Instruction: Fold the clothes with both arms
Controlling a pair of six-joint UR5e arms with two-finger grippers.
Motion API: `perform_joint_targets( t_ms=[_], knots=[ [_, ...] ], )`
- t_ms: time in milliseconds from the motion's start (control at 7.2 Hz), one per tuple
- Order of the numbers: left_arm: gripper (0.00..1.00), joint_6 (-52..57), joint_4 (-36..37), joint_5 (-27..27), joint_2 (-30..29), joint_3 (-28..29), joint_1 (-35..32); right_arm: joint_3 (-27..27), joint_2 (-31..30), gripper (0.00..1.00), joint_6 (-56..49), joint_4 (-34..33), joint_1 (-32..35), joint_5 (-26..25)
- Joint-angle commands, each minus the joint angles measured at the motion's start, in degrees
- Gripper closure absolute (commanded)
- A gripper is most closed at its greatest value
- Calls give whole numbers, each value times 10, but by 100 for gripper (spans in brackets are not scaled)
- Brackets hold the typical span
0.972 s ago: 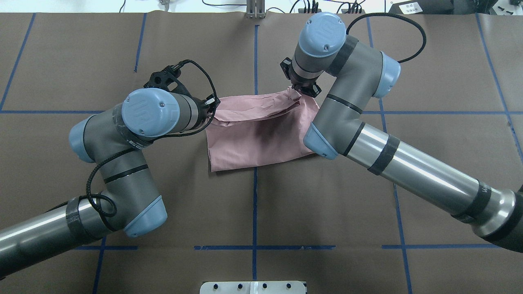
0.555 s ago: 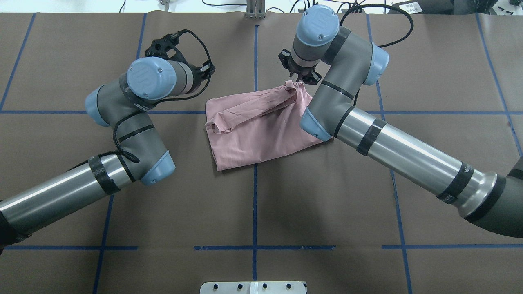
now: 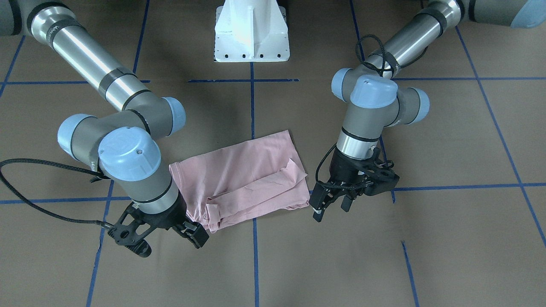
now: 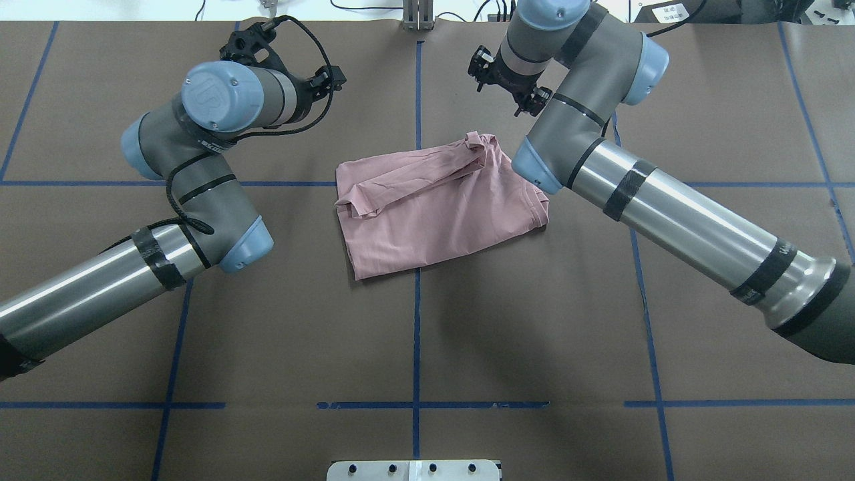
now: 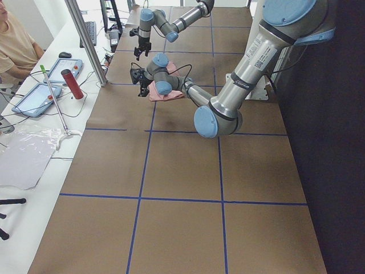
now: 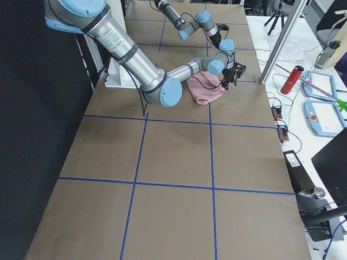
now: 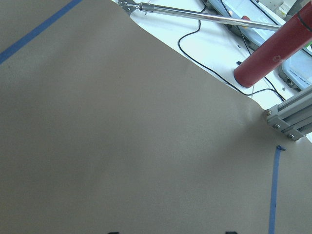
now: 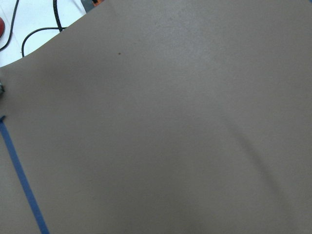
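Left end effector and right end effector are backing away, fingers spread and empty after letting go, leaving the T-shirt lying folded over mid-bench, so this fold is looking done.

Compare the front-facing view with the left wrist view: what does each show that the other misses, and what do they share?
Front-facing only: the shirt, roughly folded on the table, the left gripper and right gripper beside it, both open and empty, and the pedestal. Left wrist only: a red cylinder, a metal rod and a frame post past the table edge. Both: brown paper with blue tape.
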Motion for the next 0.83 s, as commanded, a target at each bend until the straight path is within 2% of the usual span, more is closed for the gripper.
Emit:
perform_joint_targets(
  t_ms=[0, 139, 278, 555, 694],
  knots=[
    [0, 168, 13, -141, 111, -115, -64, 110, -131, 0, -137, -2, 57, 59],
    [0, 254, 27, -198, 143, -125, -108, 139, -186, 0, -225, -3, 104, 97],
    [0, 362, 56, -243, 172, -136, -154, 143, -221, 0, -321, -2, 160, 149],
    [0, 561, 69, -260, 282, -185, -228, 191, -330, 0, -490, -3, 240, 212],
    [0, 652, 73, -305, 318, -184, -277, 199, -385, 0, -588, -6, 275, 230]
  ],
)
